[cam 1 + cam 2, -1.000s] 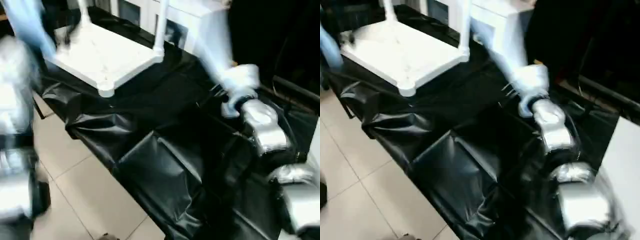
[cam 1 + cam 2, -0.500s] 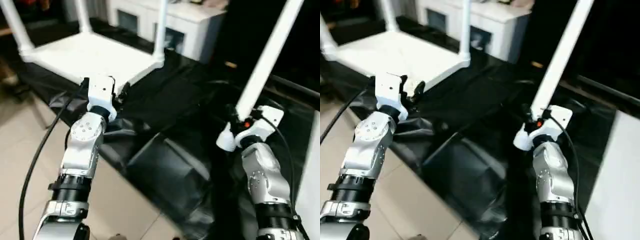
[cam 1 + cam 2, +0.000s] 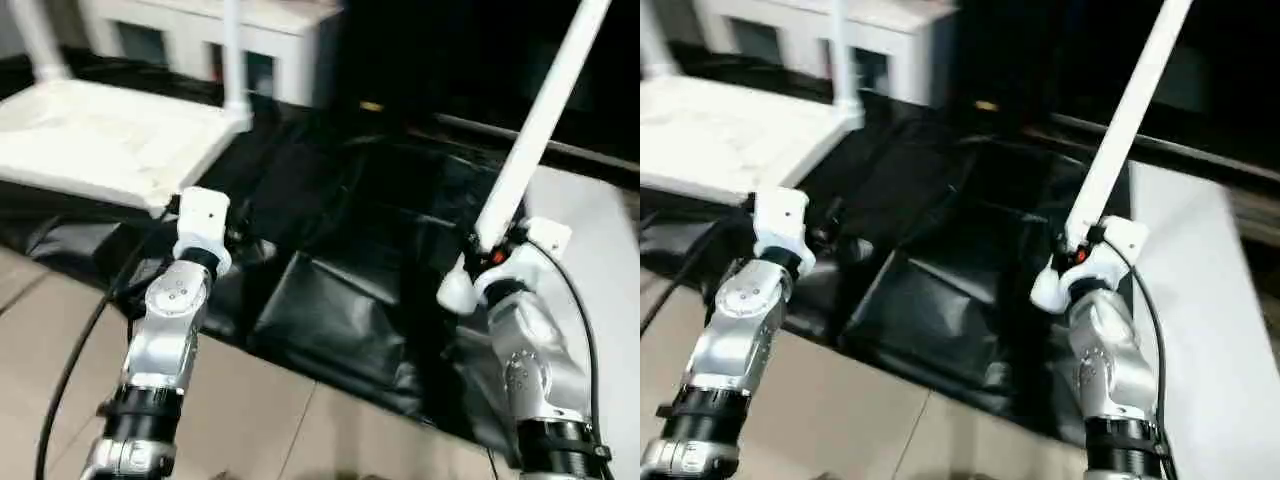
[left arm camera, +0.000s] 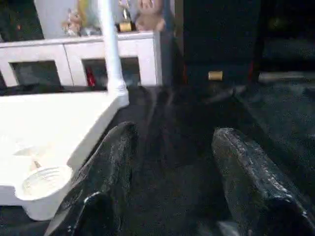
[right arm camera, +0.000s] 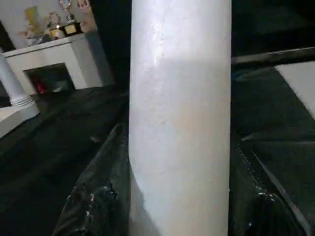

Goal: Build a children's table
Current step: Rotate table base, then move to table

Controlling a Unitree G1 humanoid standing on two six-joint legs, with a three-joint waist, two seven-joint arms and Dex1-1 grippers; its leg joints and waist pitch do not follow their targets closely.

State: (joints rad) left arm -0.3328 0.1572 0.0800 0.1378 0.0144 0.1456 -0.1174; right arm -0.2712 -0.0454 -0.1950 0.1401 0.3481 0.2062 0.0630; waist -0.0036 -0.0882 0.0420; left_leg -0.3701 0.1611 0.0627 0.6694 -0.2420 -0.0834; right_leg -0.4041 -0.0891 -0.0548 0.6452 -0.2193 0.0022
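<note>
White leg point(image 3: 535, 125) clamped in R gripper point(image 3: 487, 243); L gripper point(image 4: 172, 167) open, empty, near tabletop point(image 3: 90, 140) corner socket point(image 4: 42, 181).

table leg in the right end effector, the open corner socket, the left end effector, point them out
table leg point(image 3: 528, 140), left eye view, mid shaft
corner socket point(image 4: 43, 181), left wrist view, threaded rim
left end effector point(image 4: 172, 172), left wrist view, between fingertips

A: How much of the held leg point(image 5: 179, 118) can you follow?

B: Its upper end runs off the picture's edge, and its lower end sticks out below the right gripper point(image 5: 177, 196)'s fingers point(image 5: 98, 191).

A: And the table top point(image 4: 44, 132) ahead of the left gripper point(image 4: 172, 187)'s fingertips?

B: Cut off at the edge; its standing leg point(image 4: 112, 49) too. The small figures on the far cabinet point(image 4: 83, 54) are too blurred to identify.
</note>
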